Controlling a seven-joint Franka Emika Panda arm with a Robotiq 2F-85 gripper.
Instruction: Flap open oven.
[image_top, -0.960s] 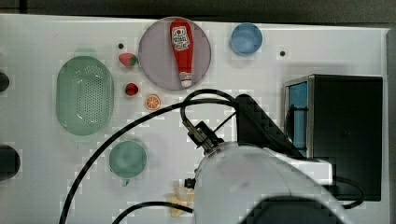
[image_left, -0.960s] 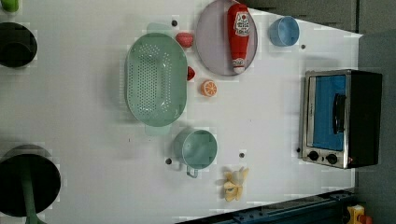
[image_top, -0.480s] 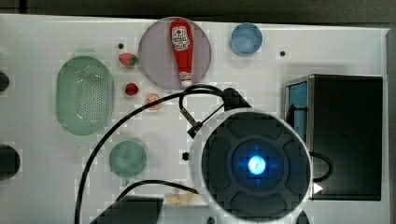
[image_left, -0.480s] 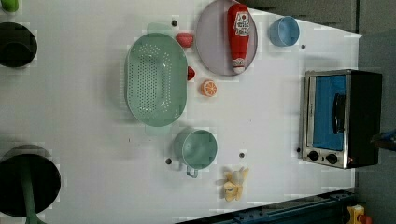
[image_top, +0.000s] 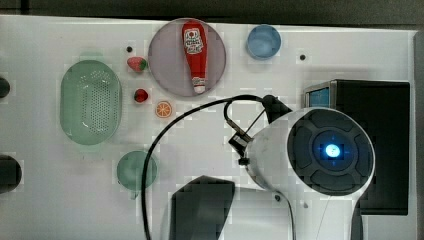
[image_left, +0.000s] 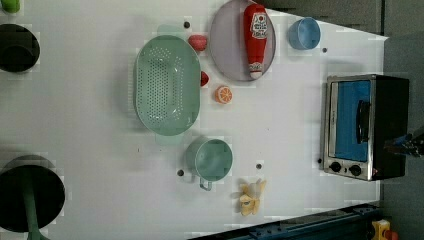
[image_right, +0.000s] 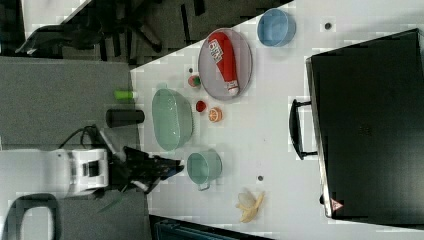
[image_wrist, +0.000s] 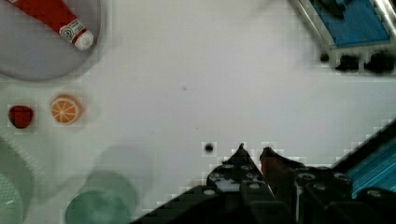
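The oven (image_left: 361, 125) stands at the left view's right, its blue glass door closed and the black bar handle (image_left: 363, 121) across it. In the right view the oven (image_right: 370, 125) is a black box with the handle (image_right: 295, 131) on its front. The arm's white body covers part of the oven (image_top: 392, 115) in the top view. My gripper (image_wrist: 253, 149) hangs above bare white table, well short of the oven's knobbed corner (image_wrist: 351, 35). Its fingertips stand close together with nothing between them. In the right view the gripper (image_right: 167, 167) is high and off to the side of the green cup.
On the white table (image_left: 280, 135) lie a green colander (image_left: 166, 85), a green cup (image_left: 212, 160), a banana (image_left: 251, 196), an orange slice (image_left: 223, 94), a plate with a ketchup bottle (image_left: 256, 37) and a blue bowl (image_left: 303, 33). A black cable (image_top: 165, 135) loops from the arm.
The arm has swung toward the oven side in the top view, and a dark part of it now shows at the left view's right edge. The fingers have drawn closer together.
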